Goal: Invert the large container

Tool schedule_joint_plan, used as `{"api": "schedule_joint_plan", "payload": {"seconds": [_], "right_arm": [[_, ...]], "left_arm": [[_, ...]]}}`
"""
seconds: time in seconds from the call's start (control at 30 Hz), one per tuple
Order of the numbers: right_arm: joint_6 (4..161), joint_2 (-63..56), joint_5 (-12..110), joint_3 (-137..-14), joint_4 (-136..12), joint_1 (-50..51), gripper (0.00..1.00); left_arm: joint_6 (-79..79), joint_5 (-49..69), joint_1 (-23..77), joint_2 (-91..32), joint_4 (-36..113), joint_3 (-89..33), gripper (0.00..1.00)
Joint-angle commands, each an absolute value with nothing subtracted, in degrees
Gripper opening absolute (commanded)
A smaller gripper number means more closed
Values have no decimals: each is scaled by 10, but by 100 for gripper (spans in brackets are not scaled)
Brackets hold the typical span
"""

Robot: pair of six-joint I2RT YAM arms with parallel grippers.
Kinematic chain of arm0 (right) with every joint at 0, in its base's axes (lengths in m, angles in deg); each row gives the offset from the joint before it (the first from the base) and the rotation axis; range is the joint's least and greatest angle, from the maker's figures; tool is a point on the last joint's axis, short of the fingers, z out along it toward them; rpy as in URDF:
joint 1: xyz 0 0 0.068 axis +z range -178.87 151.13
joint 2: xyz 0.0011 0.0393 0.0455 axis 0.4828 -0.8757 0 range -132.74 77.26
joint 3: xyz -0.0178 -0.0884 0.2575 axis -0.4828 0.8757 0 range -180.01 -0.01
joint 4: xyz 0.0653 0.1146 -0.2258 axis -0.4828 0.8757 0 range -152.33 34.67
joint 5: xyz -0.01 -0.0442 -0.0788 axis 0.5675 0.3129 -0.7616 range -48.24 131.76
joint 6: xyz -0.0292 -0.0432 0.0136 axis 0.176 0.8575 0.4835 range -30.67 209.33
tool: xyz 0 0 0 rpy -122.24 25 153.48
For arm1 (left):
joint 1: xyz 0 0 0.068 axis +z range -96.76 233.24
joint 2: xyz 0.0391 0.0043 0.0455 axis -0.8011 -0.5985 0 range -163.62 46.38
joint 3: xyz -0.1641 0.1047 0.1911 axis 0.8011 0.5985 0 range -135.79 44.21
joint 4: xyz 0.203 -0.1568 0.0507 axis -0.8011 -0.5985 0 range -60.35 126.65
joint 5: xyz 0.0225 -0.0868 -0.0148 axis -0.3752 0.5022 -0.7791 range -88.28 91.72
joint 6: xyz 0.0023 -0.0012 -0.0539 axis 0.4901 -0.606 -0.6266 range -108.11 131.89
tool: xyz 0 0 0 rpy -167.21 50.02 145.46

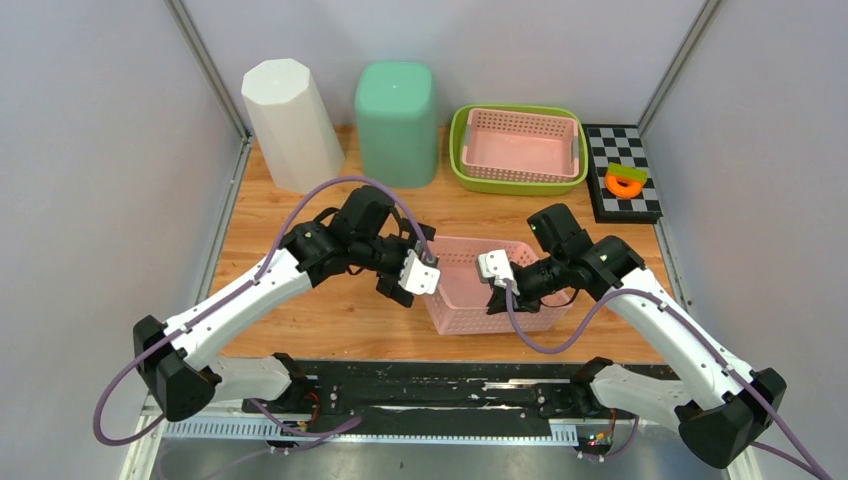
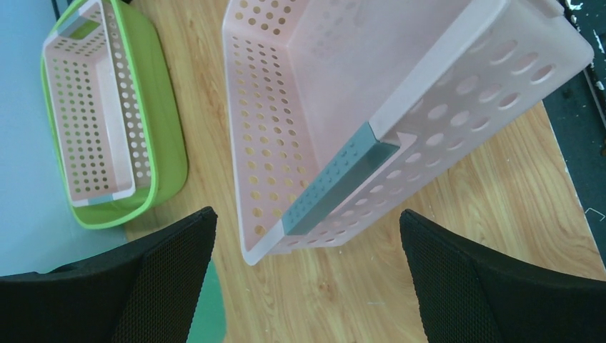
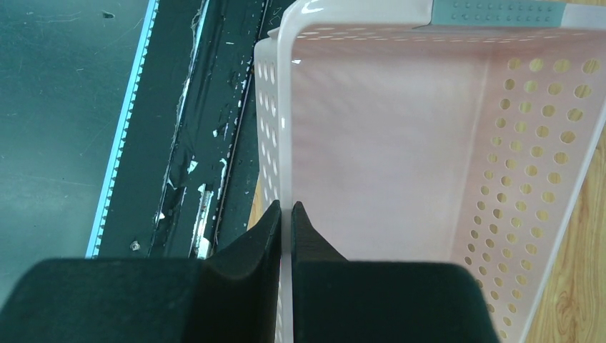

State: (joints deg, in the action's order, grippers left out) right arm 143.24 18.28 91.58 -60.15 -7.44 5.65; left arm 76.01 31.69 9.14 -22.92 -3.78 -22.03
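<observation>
**Hold tight, then tip the basket**

The right gripper (image 3: 286, 214) is pinched shut on the near wall of the basket (image 1: 465, 295), which is held up above the table (image 1: 340, 320). The left gripper (image 2: 306, 218) is wide open and holds nothing. It should grab the handle (image 2: 336, 186) first. Then both roll slowly.

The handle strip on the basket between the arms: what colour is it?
Grey handle strip, clearest in the left wrist view.

Pink perforated baskets: two, large basket (image 1: 465, 288) and small basket (image 1: 520, 145) (latter nested in green tub (image 1: 457, 150)). Tall bins: two, white bin (image 1: 290, 125), mint bin (image 1: 396, 125). One checkerboard (image 1: 612, 140), one orange ring (image 1: 625, 183).
</observation>
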Motion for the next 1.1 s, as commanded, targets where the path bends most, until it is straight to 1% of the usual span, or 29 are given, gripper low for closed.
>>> {"api": "schedule_joint_plan", "payload": {"seconds": [0.0, 0.2, 0.37, 0.53, 0.63, 0.83, 1.0, 1.07], "right_arm": [[1448, 184, 946, -613, -57, 65, 3], [1450, 182, 948, -611, -57, 65, 3], [1453, 181, 947, -608, -57, 65, 3], [1455, 179, 946, -606, -57, 65, 3], [1455, 177, 946, -607, -57, 65, 3], [1455, 175, 948, -608, -56, 65, 3], [1457, 178, 947, -605, -56, 65, 3], [1457, 179, 948, -605, -56, 65, 3]], "left_arm": [[767, 268, 63, -250, -49, -242, 99], [769, 231, 30, -268, -46, -242, 91], [766, 219, 24, -269, -45, -242, 85], [773, 218, 24, -256, -71, -259, 80], [775, 224, 24, -254, -84, -271, 73], [770, 232, 24, -273, -80, -280, 70], [765, 229, 22, -287, -71, -277, 60], [765, 226, 21, -288, -67, -273, 59]]}}
